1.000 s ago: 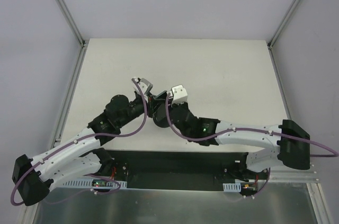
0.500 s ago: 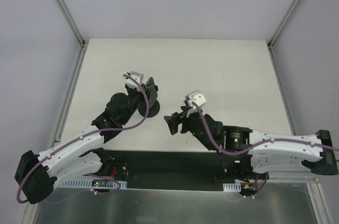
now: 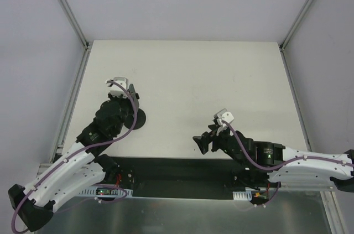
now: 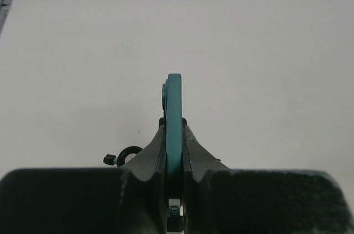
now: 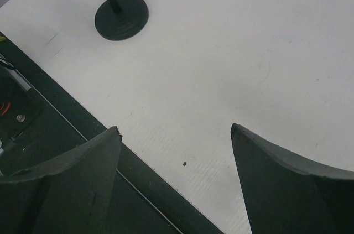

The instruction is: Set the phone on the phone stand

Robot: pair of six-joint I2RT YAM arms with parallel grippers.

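Left gripper (image 4: 174, 137) pinching the one phone (image 4: 175, 95) edge-on, with the one phone stand (image 3: 139, 119) just beside it. Right gripper (image 5: 176, 134) spread wide by the table's (image 3: 221, 73) near edge, lots of room toward the far edge.

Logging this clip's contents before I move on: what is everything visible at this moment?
phone: one, seen edge-on with a teal edge, clamped in the left gripper.
phone stand: one, black, disc base on the table's near-left part.
table: one, off-white.
cables: two, purple, one along each arm.
left gripper: one, black, shut on the phone, close to the stand.
right gripper: one, black, open and empty, near the table's front edge.
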